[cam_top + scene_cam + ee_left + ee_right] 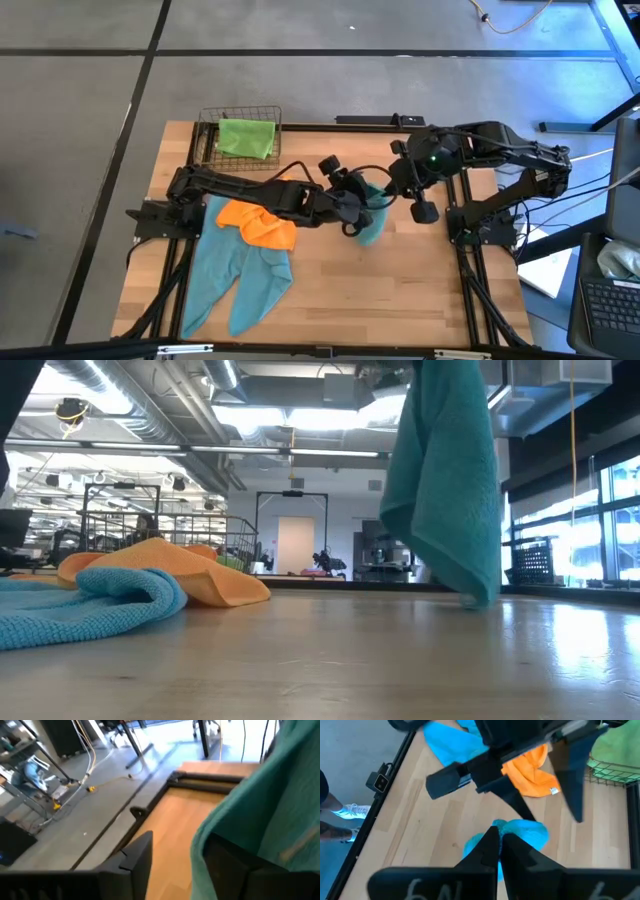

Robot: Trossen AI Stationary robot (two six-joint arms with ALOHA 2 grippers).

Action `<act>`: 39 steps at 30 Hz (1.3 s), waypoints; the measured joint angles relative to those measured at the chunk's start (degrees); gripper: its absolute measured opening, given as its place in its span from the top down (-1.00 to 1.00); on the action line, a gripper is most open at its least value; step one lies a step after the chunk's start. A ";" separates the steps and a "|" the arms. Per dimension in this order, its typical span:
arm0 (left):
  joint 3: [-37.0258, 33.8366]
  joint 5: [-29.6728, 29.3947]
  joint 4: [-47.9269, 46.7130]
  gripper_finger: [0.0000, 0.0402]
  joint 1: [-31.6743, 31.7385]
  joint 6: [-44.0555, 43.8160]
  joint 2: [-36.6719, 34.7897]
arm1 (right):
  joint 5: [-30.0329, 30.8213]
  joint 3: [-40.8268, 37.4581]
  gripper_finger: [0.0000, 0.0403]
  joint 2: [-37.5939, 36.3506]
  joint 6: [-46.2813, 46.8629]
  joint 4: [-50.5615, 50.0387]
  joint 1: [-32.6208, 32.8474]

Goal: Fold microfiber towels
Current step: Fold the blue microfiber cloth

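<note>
A teal towel (445, 480) is pinched aloft over the bench (400, 290) middle by the right tool (499, 837); the left tool (352, 222), spread, straddles its edge.

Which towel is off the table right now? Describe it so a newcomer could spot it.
Start at the wooden table and find its middle, where the two arms meet. There a teal towel hangs in a long drape, pinched by the right gripper, its lowest corner just reaching the wood. Unlike the orange towel and light blue towels lying in a heap nearby, it alone hangs upright.
</note>
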 joint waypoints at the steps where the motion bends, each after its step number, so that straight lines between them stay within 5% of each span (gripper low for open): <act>1: 0.00 0.61 -1.50 0.19 0.16 -1.20 0.13 | 0.00 0.00 0.94 0.00 0.00 0.11 0.00; 8: 0.00 -0.68 -13.45 0.19 0.17 -9.88 0.33 | 0.00 0.00 0.94 0.00 -0.01 0.23 0.00; 20: 0.00 -2.07 -19.32 0.19 0.68 -15.25 0.13 | -0.04 0.00 0.94 -0.02 -1.83 0.17 0.02; 39: -6.68 5.76 -15.86 0.19 2.64 -17.72 0.08 | -1.49 0.00 0.94 -1.32 -3.28 0.67 -0.01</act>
